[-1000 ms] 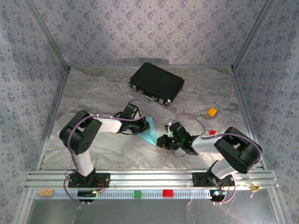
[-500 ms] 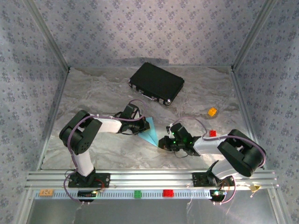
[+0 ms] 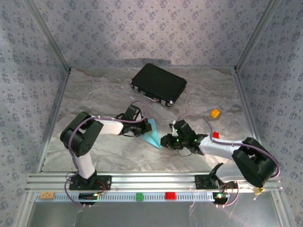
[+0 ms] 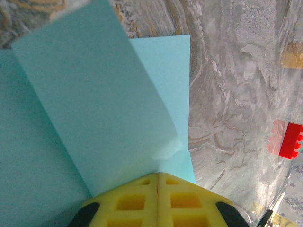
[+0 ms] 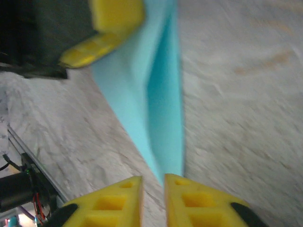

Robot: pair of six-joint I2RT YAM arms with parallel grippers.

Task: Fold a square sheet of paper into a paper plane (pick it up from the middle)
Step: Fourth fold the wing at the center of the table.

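The square sheet of paper is folded into a slim, pointed, light blue paper plane (image 3: 152, 133) near the table's middle. My left gripper (image 3: 143, 128) is shut on its wide end; in the left wrist view the yellow fingertips (image 4: 142, 198) meet on the paper (image 4: 94, 104), whose flaps spread away from them. My right gripper (image 3: 164, 142) is low over the table at the sharp nose. In the right wrist view a narrow gap stands between its jaws (image 5: 153, 178), and the tip of the paper (image 5: 156, 104) ends just before that gap. The left gripper's finger (image 5: 113, 19) holds the far end.
A black hard case (image 3: 158, 84) lies at the back. A small orange block (image 3: 215, 113) and a small red block (image 3: 216, 135) sit on the marble table to the right, the red one (image 4: 289, 139) near the right arm. Metal rails (image 3: 151, 180) edge the front.
The right arm has risen a little, and its gripper has slid slightly toward the paper's nose. Its jaws closed, then parted a little. The left gripper kept its hold.
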